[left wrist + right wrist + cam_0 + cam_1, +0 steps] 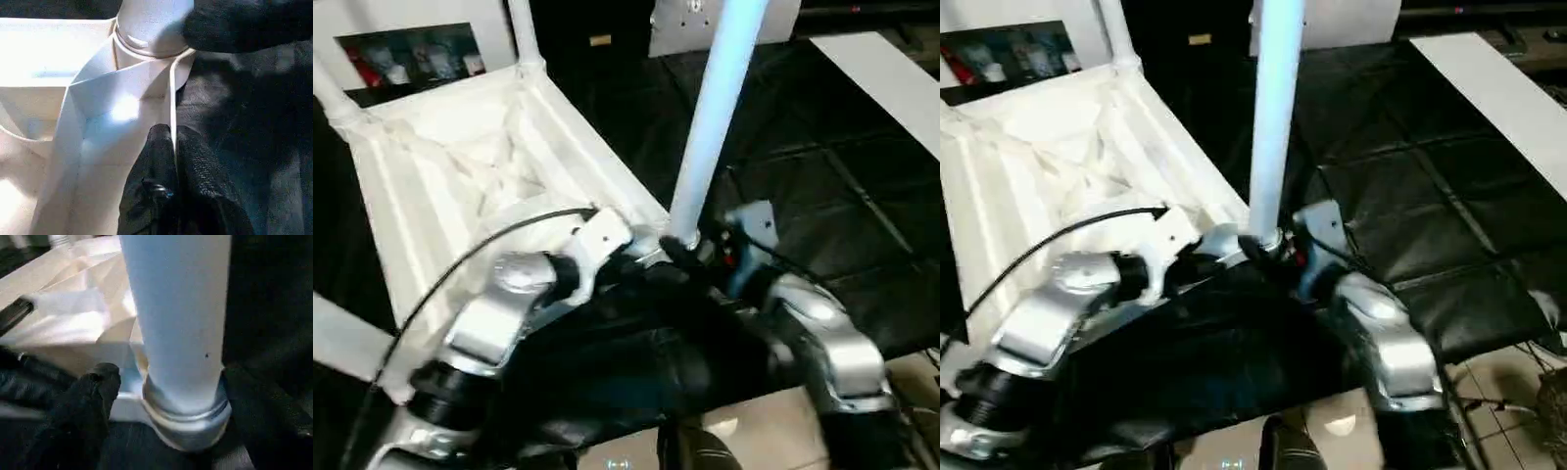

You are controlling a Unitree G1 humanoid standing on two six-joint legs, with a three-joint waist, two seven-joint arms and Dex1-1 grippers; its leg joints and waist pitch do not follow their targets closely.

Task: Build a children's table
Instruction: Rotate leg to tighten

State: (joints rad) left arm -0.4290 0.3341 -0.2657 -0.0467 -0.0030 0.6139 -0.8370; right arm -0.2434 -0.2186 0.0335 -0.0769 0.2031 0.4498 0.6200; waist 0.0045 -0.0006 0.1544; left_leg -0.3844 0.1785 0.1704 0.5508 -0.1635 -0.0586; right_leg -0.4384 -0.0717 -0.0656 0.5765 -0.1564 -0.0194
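Observation:
The children's table lies upside down on black floor mats, its square top (440, 166) showing the ribbed underside. Two legs stand in the far corner sockets, the far right leg (522, 29) and the far left leg (328, 93). A third leg (715, 117) stands upright in the near right socket (188, 423). My left gripper (171, 134) is shut on the thin rim wall (172, 98) just beside that socket. My right gripper (178, 391) straddles the base of the third leg, open, with one finger (93, 396) standing clear of the tube.
Behind the table top stands a white cabinet with glass doors (406, 54). A white board (891, 78) lies on the mats at the far right. Light floor tiles (754, 431) begin at the mat's near edge. A black cable (460, 259) arcs over my left forearm.

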